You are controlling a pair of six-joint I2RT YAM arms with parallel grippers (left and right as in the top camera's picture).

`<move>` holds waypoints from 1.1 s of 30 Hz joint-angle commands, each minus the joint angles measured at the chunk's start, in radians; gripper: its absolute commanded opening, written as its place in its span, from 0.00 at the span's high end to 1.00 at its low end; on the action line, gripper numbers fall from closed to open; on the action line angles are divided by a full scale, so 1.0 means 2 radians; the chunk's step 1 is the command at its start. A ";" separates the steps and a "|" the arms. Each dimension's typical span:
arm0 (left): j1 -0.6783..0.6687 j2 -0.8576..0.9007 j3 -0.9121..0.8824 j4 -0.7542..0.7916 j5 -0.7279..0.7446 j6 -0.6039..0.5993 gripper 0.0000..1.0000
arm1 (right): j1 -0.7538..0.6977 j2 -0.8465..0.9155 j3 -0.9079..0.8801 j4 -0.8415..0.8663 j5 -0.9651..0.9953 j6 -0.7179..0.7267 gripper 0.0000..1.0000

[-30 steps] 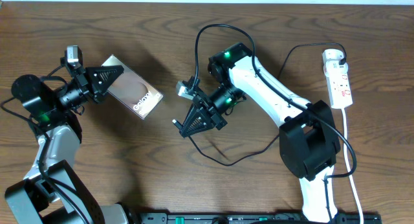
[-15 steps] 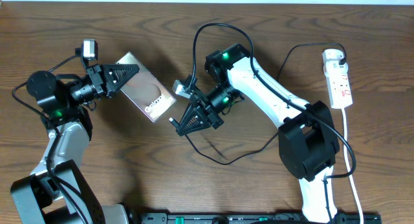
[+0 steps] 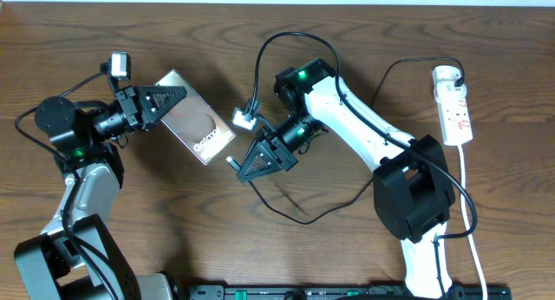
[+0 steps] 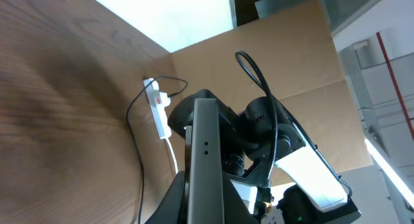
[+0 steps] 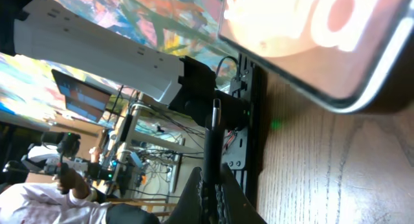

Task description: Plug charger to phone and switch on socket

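My left gripper (image 3: 172, 96) is shut on the phone (image 3: 198, 131) at its top end and holds it tilted above the table, "Galaxy" end toward the right arm. In the left wrist view the phone's edge (image 4: 205, 153) runs up between the fingers. My right gripper (image 3: 241, 166) is shut on the charger's plug end (image 5: 215, 130), its tip close to the phone's lower corner (image 5: 304, 43). The black charger cable (image 3: 299, 215) loops over the table to the socket (image 3: 454, 105), a white power strip at the far right, also in the left wrist view (image 4: 158, 111).
A white cord (image 3: 471, 213) runs from the socket down the right edge. The black cable arcs above the right arm (image 3: 269, 48). A black rail (image 3: 329, 291) lies along the front edge. The table (image 3: 217, 231) is dark wood.
My left gripper lifted the phone and carried it right, toward the right gripper. The right gripper with the plug stayed almost in place.
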 commanded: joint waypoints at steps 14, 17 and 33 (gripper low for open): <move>0.000 -0.007 0.013 0.033 0.002 -0.021 0.93 | 0.005 -0.001 0.007 0.021 -0.047 0.015 0.99; 0.000 -0.007 0.013 0.033 0.002 -0.021 0.93 | 0.005 -0.001 0.007 0.024 -0.047 0.015 0.99; 0.000 -0.007 0.013 0.066 -0.006 -0.036 0.93 | 0.006 0.008 0.003 0.032 -0.059 0.015 0.99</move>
